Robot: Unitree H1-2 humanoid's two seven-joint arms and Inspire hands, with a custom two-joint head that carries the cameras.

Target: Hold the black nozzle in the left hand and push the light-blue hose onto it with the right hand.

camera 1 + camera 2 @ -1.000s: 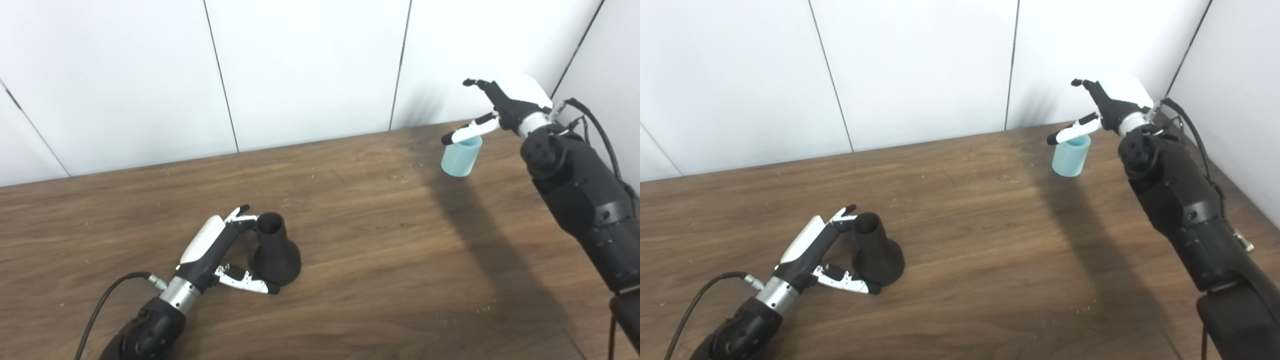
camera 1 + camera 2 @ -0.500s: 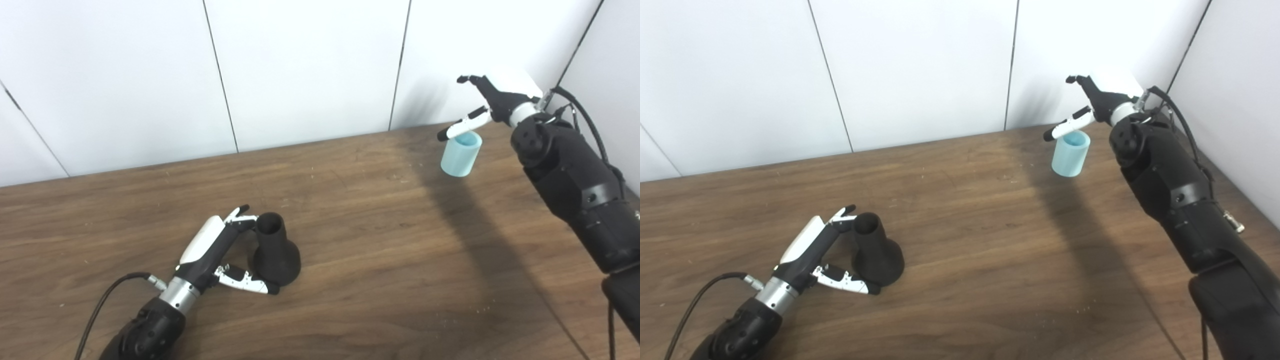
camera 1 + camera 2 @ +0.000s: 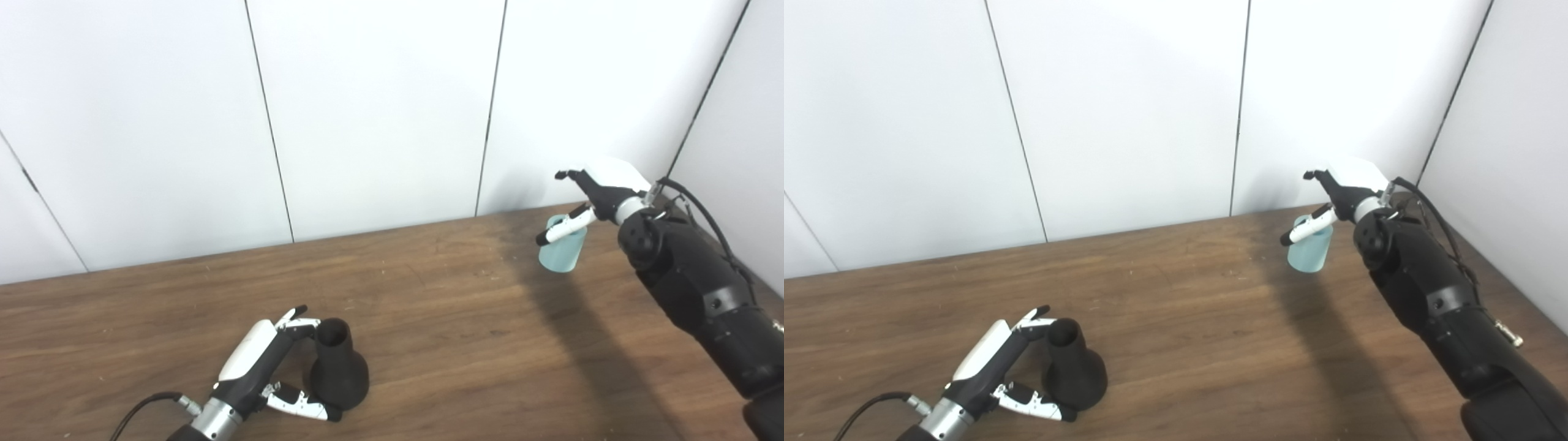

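Black nozzle [image 3: 336,372] stands upright on its flared base at about 7 o'clock on the wood surface [image 3: 441,331], narrow open neck up. Left hand [image 3: 263,367] cups it: upper fingers [image 3: 298,321] spread and touching or just beside the neck rim, thumb low along the base at the near side. Not a closed grip yet; fingers apart around it, nozzle resting on the surface, not lifted.

Light-blue hose [image 3: 561,248], a short open tube, sits upright at about 2 o'clock near the back wall [image 3: 380,110], well apart from the nozzle. Right hand [image 3: 597,193] is over and behind it, thumb crossing in front of the top rim, other fingers extended above and spread. Whether the thumb touches the rim: cannot tell. No clamp on the tube visible, so reads as open, holding nothing.

Step in hand, my read: both hands at pre-grasp, neither part secured. Push-on not started.

Next move likely needs: left fingers close around the nozzle neck and steady it, neck left exposed; right hand drop lower so fingers wrap the hose wall, then carry it toward 7 o'clock and line the tube bore up with the neck. Risk: the hose looks light and could tip if nudged at the rim.
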